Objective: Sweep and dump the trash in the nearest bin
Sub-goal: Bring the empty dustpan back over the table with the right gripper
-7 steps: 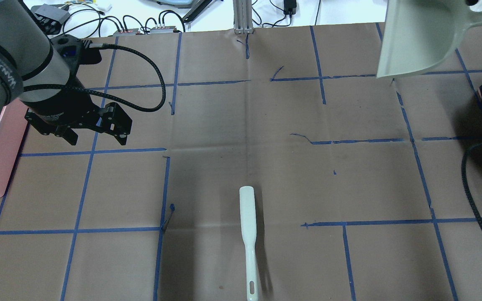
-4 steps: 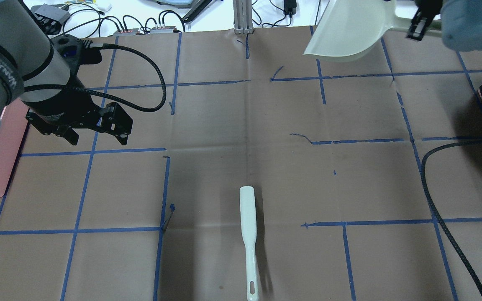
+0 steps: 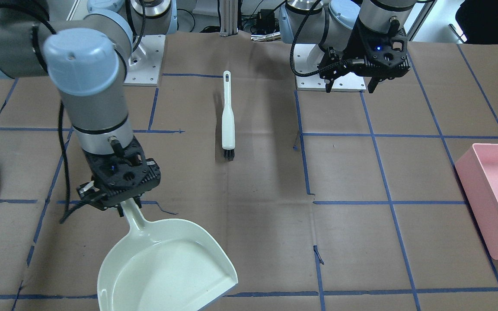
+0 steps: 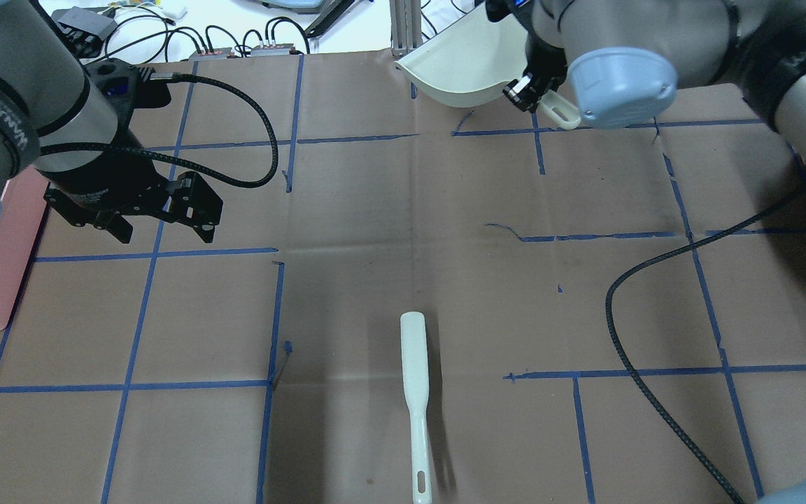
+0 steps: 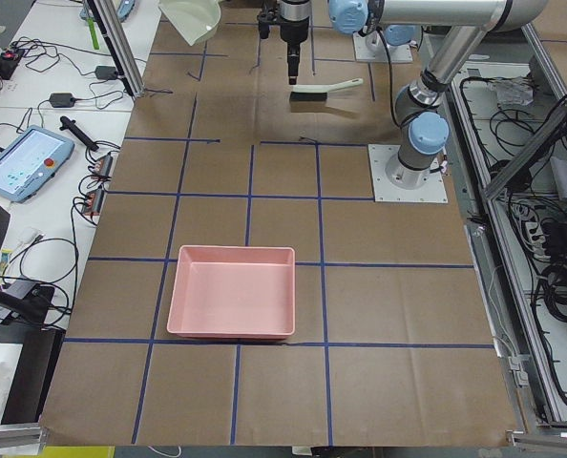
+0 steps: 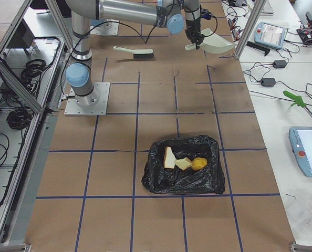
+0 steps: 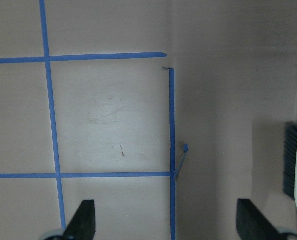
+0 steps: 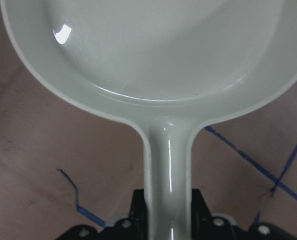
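Exterior right alone showed you the trash [image 6: 184,163] inside the black bin [image 6: 157,184]; front-facing showed the right pincer [image 3: 128,205] clenched on the dustpan [image 3: 167,263] handle, the left pincer [image 3: 349,88] released.

The light is bright and even, and it comes from above. The brown surface [image 4: 375,210] looks dull, with no shine. The brush [image 4: 415,392] throws a thin, soft shadow just beside it. It gets dark near the surface's right edge. Past the far edge, things are washed out white. In the right wrist view, the dustpan [image 8: 153,50] has a small white glare spot and a shiny streak down its handle.
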`<move>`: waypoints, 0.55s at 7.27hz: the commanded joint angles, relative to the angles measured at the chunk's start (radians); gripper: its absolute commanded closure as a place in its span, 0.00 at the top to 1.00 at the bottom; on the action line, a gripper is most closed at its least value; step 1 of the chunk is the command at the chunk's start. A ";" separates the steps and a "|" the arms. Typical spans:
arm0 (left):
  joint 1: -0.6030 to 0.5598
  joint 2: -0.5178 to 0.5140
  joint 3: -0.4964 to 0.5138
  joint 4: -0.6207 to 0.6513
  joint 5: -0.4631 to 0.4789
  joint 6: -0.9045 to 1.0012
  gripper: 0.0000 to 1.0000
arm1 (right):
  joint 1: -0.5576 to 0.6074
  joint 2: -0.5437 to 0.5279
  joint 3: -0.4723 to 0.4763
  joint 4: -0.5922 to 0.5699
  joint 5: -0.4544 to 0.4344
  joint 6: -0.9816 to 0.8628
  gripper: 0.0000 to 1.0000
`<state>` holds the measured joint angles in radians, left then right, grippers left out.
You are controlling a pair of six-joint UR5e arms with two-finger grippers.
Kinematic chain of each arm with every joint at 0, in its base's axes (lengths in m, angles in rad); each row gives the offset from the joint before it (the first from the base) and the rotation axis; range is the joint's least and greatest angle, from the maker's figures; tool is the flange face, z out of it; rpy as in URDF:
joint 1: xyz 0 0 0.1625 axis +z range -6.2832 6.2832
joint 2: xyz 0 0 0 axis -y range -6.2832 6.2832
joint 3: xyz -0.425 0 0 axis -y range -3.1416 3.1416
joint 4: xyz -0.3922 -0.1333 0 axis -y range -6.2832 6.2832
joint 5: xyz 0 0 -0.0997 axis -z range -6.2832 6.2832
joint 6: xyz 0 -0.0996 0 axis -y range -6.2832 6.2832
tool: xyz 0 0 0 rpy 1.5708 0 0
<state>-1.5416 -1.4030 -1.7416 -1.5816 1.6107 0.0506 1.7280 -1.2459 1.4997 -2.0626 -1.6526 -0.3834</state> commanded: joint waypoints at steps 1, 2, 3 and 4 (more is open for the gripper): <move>0.000 0.001 -0.004 0.002 0.000 0.000 0.99 | 0.083 0.054 -0.001 0.009 0.051 0.295 0.02; 0.000 0.001 -0.003 0.002 0.000 -0.003 0.99 | 0.094 0.063 -0.001 0.039 0.054 0.355 0.02; 0.000 0.001 -0.003 0.002 0.000 -0.003 0.99 | 0.117 0.072 0.001 0.051 0.063 0.418 0.02; 0.000 0.001 -0.004 0.003 0.000 -0.003 0.99 | 0.143 0.098 0.001 0.076 0.083 0.444 0.02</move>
<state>-1.5416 -1.4021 -1.7447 -1.5796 1.6107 0.0479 1.8405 -1.1732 1.4996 -2.0134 -1.5898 0.0057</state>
